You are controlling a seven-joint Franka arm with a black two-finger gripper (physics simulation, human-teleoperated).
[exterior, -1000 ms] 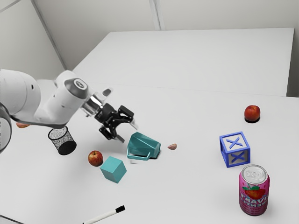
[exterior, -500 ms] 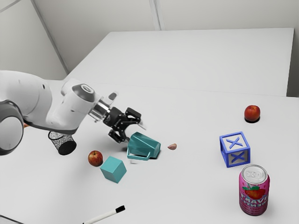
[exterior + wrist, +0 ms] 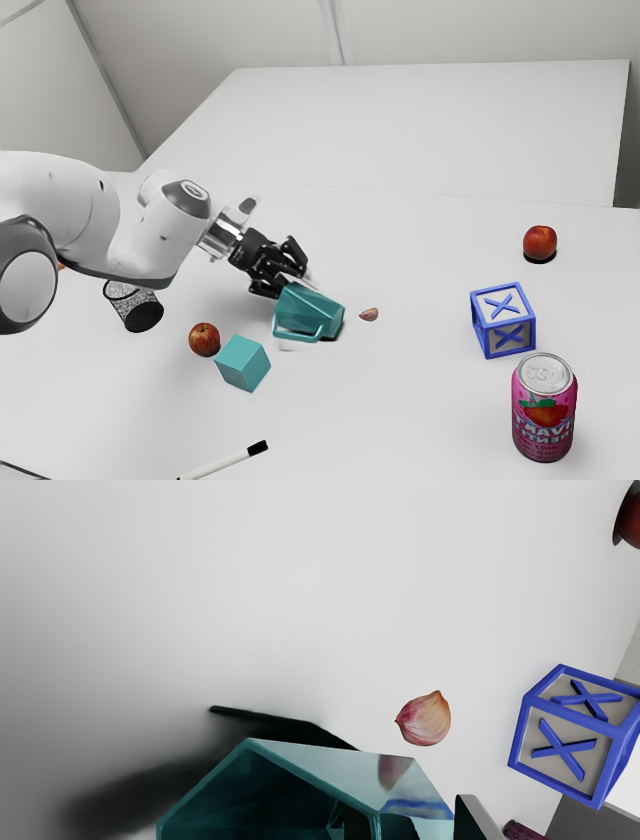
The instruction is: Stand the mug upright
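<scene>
The teal mug (image 3: 312, 314) lies on its side on the table, its handle toward the exterior view's near side. My gripper (image 3: 294, 286) is down at the mug's open end, overlapping its rim. In the wrist view the mug (image 3: 280, 790) shows its angular rim and dark inside, with my gripper (image 3: 412, 825) at its rim and wall. How firmly the two meet is hidden.
A garlic clove (image 3: 369, 314) lies just beyond the mug. Near it on the other side are a teal cube (image 3: 243, 362) and an apple (image 3: 204, 339). Farther off stand a blue-edged block (image 3: 503, 320), a can (image 3: 543, 407) and another apple (image 3: 540, 242).
My hand has moved toward the exterior view's right and down to the mug's open end, and its jaws have drawn closer together. The mug has shifted very slightly.
</scene>
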